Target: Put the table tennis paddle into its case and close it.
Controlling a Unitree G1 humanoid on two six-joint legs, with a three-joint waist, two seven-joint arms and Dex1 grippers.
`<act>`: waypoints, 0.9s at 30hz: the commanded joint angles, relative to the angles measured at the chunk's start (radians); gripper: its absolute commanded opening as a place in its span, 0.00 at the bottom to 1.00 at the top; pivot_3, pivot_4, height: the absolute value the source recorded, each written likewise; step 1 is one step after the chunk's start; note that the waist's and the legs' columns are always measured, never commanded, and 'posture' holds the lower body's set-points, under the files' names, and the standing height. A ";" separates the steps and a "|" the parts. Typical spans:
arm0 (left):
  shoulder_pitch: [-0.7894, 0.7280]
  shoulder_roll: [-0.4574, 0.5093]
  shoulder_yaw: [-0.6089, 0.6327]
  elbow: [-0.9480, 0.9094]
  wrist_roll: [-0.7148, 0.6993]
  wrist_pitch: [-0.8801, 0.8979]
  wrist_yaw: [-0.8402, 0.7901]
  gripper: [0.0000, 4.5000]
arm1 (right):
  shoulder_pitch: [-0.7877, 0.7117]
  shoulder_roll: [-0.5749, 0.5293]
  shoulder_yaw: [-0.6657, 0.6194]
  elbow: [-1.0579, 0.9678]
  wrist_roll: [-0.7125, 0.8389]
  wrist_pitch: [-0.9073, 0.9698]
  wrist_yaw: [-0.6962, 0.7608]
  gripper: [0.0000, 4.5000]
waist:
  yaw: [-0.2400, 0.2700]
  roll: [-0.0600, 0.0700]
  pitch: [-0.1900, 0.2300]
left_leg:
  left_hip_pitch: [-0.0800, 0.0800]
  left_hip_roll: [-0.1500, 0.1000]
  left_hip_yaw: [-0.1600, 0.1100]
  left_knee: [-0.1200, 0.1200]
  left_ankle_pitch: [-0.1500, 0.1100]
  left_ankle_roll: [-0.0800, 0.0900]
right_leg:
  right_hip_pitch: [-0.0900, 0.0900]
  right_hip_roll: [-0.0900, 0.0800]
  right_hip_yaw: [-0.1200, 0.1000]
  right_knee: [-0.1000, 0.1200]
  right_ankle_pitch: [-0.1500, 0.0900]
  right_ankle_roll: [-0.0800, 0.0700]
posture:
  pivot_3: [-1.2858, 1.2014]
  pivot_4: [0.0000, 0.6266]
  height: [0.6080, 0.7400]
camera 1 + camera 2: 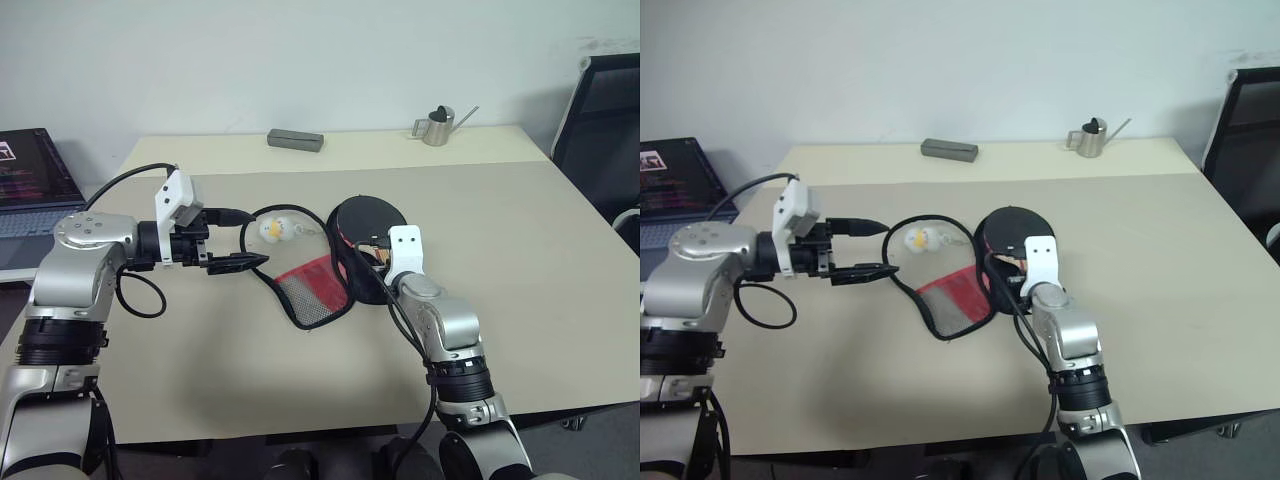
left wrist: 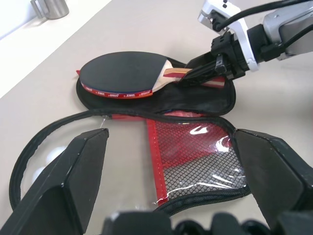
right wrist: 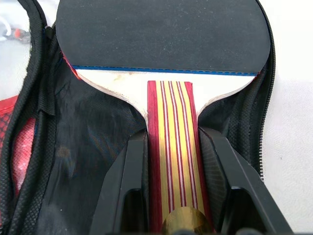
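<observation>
- While the case (image 1: 330, 275) lay unzipped and spread open on the beige table (image 1: 540, 250), the table tennis paddle (image 2: 124, 76) sat over its far half, black rubber face up, handle pointing toward the robot.
- The right pincer (image 3: 171, 196) was pinching the paddle's wooden handle, one black finger pressed against each side of the striped grip — the right wrist view showed this plainly.
- Under the paddle, the black lining of the case showed on both sides of the blade, with the zipper edge running around it.
- The near flap of the case, with its red trim and mesh pocket (image 2: 200, 156), was folded out flat toward the left arm.
- The left pincer (image 1: 225, 240) stood spread wide; it was just beside the open flap's edge, and whether a finger touched the rim I could not tell.
- A small white-yellow charm (image 1: 275, 229) lay on the table inside the loop of the zipper edge, near the left pincer.
- Well apart, at the table's far edge — a grey rectangular block (image 1: 295, 139) and a small metal watering can (image 1: 438, 126).
- A laptop (image 1: 30, 180) sat open off the table's left side, and a black chair (image 1: 605, 120) stood at the right.
</observation>
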 commanded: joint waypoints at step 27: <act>0.026 -0.002 0.044 -0.045 -0.016 -0.009 0.069 1.00 | -0.058 -0.072 0.012 -0.312 0.083 -0.003 0.179 0.97 | 0.000 -0.001 -0.001 | 0.001 0.001 0.001 0.001 0.000 0.000 | 0.000 0.001 0.001 0.001 0.001 0.000 | 0.52 0.24 1.00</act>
